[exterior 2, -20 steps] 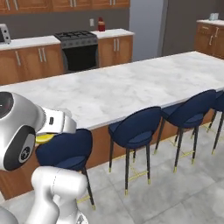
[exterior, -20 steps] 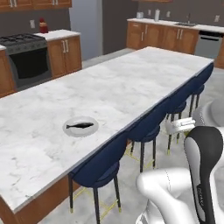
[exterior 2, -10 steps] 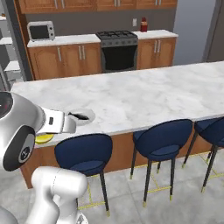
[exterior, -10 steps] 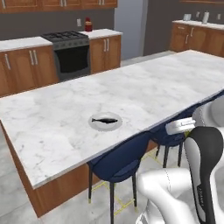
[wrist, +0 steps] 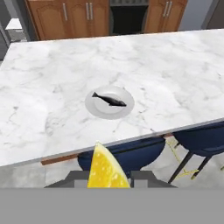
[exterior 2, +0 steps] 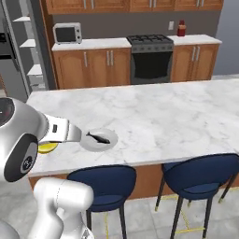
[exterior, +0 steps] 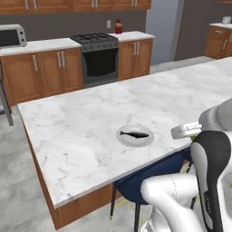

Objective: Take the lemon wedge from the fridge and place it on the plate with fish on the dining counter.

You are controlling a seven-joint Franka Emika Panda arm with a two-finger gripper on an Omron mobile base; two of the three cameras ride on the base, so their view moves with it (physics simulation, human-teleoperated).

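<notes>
Hand view: one lemon wedge (wrist: 106,168); one plate with fish (wrist: 109,102)

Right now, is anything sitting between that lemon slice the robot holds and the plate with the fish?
No. In the hand view, just bare marble of the dining counter and its near edge lie between the lemon wedge and the plate with fish.

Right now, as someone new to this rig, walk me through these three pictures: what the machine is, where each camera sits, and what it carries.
It is a white robot arm on a driving base in a rendered kitchen. Two cameras ride behind the arm, left and right; the third looks along its gripper. The long marble counter holds a plate with a small dark fish. The gripper, short of the counter edge, grips a yellow lemon wedge. Behind are wood cabinets, a stove and a microwave. Blue stools stand at the counter.
</notes>
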